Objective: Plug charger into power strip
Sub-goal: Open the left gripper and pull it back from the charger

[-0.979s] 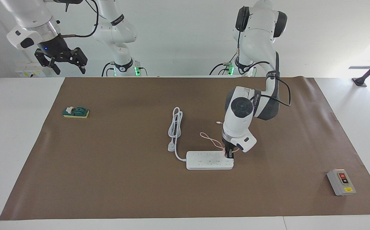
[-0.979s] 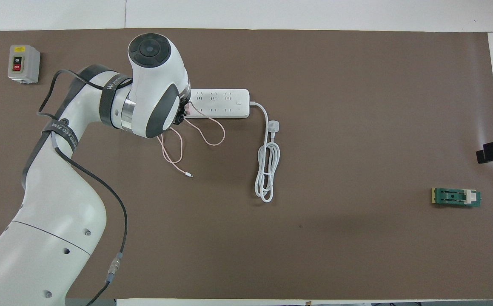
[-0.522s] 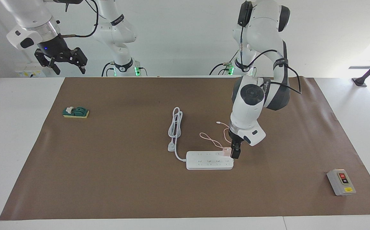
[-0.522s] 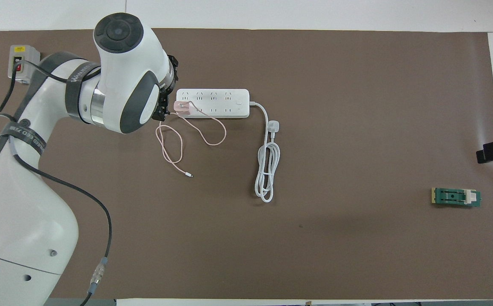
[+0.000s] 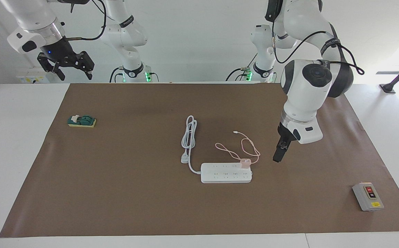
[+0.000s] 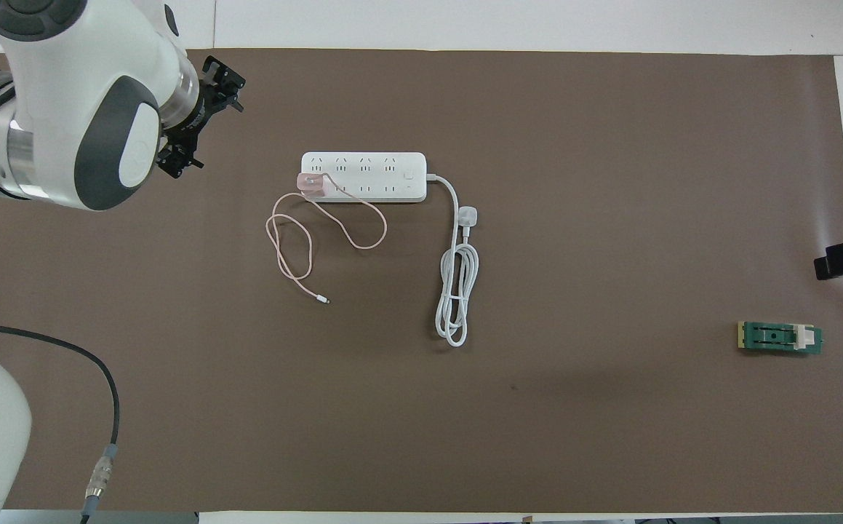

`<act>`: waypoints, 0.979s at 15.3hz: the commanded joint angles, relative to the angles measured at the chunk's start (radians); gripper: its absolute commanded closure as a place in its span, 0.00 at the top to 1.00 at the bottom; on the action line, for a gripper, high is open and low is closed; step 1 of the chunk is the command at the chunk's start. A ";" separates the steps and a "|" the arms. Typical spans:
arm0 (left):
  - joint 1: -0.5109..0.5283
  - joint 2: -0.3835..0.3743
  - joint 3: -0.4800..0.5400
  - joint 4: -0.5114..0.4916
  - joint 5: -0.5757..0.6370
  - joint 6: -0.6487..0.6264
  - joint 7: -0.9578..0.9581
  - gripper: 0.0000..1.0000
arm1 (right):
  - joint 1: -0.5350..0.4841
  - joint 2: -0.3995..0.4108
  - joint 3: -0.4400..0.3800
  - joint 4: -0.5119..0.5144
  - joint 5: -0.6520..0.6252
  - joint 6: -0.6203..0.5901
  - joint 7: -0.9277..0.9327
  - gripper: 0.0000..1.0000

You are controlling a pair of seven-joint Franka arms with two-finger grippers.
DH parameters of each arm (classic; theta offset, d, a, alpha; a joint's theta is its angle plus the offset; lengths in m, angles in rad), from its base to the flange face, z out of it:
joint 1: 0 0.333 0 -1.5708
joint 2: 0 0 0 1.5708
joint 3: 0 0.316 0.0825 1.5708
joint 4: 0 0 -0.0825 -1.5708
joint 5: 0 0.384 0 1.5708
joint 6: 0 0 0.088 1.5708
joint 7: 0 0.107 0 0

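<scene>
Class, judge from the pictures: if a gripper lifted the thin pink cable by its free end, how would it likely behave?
The pink cable lies in loose loops, so it would probably sag, floppy and light. Its other end joins the charger seated on the power strip, so a hard pull might tug that.

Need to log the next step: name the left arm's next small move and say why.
Probably keep retracting the left gripper toward rest. The charger already sits plugged into the power strip at its end, and the open fingers hold nothing. The right gripper waits raised.
</scene>
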 commanded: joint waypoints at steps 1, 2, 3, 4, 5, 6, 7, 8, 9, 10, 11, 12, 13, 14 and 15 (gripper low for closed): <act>0.063 -0.023 -0.006 0.022 0.012 -0.037 0.254 1.00 | -0.012 -0.012 0.015 -0.014 -0.017 0.009 -0.006 1.00; 0.088 -0.032 -0.008 0.022 0.011 -0.043 0.329 1.00 | -0.012 -0.012 0.015 -0.014 -0.017 0.008 -0.006 1.00; 0.112 -0.044 -0.008 0.021 0.008 -0.064 0.413 1.00 | -0.012 -0.012 0.015 -0.014 -0.015 0.006 -0.006 1.00; 0.134 -0.056 -0.008 0.021 0.008 -0.084 0.485 1.00 | -0.012 -0.012 0.015 -0.014 -0.017 0.006 -0.006 1.00; 0.157 -0.073 -0.008 0.021 0.006 -0.104 0.558 1.00 | -0.012 -0.012 0.015 -0.014 -0.017 0.006 -0.006 1.00; 0.172 -0.096 -0.008 0.019 0.004 -0.125 0.610 1.00 | -0.012 -0.012 0.015 -0.014 -0.017 0.006 -0.006 1.00; 0.185 -0.122 -0.008 0.019 0.004 -0.157 0.662 1.00 | -0.012 -0.012 0.015 -0.014 -0.015 0.005 -0.006 1.00; 0.189 -0.151 -0.008 0.018 0.004 -0.191 0.707 1.00 | -0.012 -0.012 0.015 -0.014 -0.017 0.006 -0.006 1.00; 0.191 -0.180 -0.008 0.016 0.004 -0.225 0.742 1.00 | -0.012 -0.012 0.015 -0.014 -0.017 0.005 -0.008 1.00; 0.191 -0.202 -0.008 0.015 0.003 -0.243 0.759 1.00 | -0.012 -0.012 0.015 -0.014 -0.015 0.006 -0.006 1.00; 0.188 -0.228 -0.014 0.013 -0.005 -0.263 0.761 1.00 | -0.012 -0.012 0.015 -0.014 -0.017 0.006 -0.006 1.00; 0.188 -0.247 -0.023 0.012 -0.005 -0.273 0.765 1.00 | -0.012 -0.012 0.015 -0.014 -0.017 0.006 -0.006 1.00; 0.189 -0.260 -0.042 0.005 -0.003 -0.274 0.768 1.00 | -0.013 -0.012 0.015 -0.014 -0.017 0.006 -0.008 1.00; 0.195 -0.262 -0.069 0.001 -0.002 -0.270 0.768 1.00 | -0.015 -0.012 0.015 -0.014 -0.017 0.006 -0.008 1.00; 0.217 -0.268 -0.095 -0.014 0.000 -0.268 0.770 1.00 | -0.015 -0.012 0.015 -0.014 -0.017 0.006 -0.008 1.00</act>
